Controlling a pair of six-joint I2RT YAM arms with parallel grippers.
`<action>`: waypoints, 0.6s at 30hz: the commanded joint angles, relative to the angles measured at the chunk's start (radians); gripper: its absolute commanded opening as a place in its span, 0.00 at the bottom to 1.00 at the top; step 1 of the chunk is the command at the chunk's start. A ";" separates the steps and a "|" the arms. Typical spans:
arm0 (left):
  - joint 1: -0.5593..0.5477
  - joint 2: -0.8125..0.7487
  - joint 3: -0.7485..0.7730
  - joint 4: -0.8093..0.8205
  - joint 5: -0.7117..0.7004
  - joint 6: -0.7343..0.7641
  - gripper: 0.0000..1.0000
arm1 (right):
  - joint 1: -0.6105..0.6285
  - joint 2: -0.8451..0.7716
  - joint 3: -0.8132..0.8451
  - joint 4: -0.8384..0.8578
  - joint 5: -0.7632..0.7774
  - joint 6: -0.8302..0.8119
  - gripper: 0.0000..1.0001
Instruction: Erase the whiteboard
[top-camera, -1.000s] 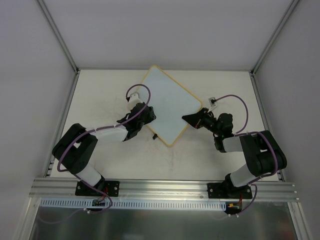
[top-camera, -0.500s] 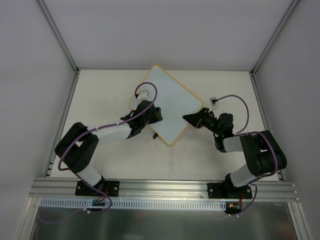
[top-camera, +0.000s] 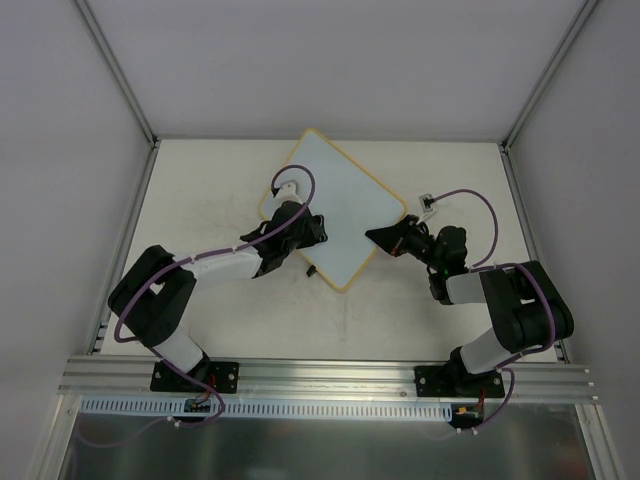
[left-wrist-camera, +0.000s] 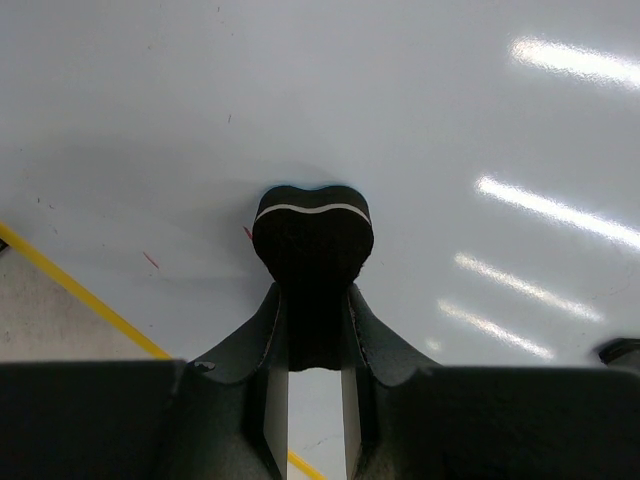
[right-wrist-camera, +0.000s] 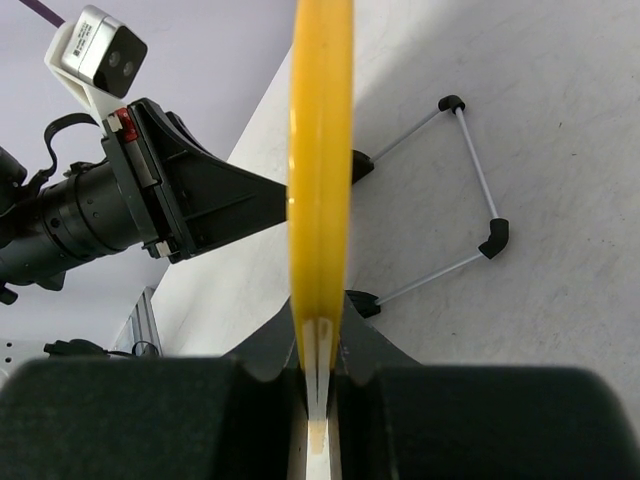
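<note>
The whiteboard lies turned like a diamond at the middle back of the table, pale bluish with a yellow rim. My left gripper is over its lower left part, shut on a black eraser that presses on the board face. Small red marks show beside the eraser. My right gripper is shut on the board's right-hand rim, which appears edge-on as a yellow band running into the right gripper.
A thin wire stand with black end caps sticks out under the board. A small black clip sits at the board's lower left edge. The left arm shows past the rim. White walls enclose the table; an aluminium rail runs along the front.
The left gripper with the eraser has slid right, further onto the board face, mostly in the first half second. The right gripper and the board have stayed put.
</note>
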 joint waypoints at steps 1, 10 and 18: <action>-0.022 -0.043 -0.050 -0.044 0.030 -0.061 0.00 | 0.040 -0.035 0.030 0.176 -0.129 -0.055 0.00; 0.147 -0.024 -0.173 -0.009 0.117 -0.091 0.00 | 0.041 -0.035 0.030 0.178 -0.130 -0.052 0.00; 0.279 0.080 -0.170 0.074 0.244 -0.078 0.00 | 0.041 -0.033 0.029 0.181 -0.129 -0.053 0.00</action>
